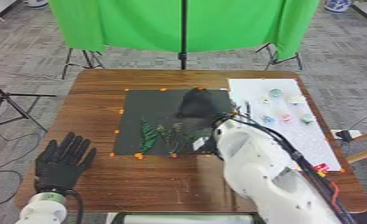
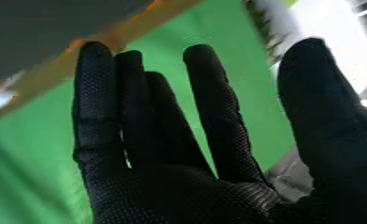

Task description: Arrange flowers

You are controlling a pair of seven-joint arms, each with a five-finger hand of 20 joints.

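"Where are the plants?"

"On the near part of the black mat (image 1: 148, 106), on the desk (image 1: 144, 187): a leafy green stem (image 1: 148, 135), with thin sprigs (image 1: 178, 137) just to its right."

"Any containers?"

"Can't tell. Small pale items (image 1: 286, 117) sit on the white sheet (image 1: 290, 142), just right of the mat. They could be little cups or flower heads; they're too small to make out, and so is anything inside."

"And the right robot hand (image 1: 197, 104)?"

"Over the mat, beyond the sprigs. From the wrist, that right robot hand (image 2: 184, 200) looks released, fingers straight and spread."

"The left robot hand (image 1: 62, 162)?"

"Left of the mat and nearer, also released, its fingers extended."
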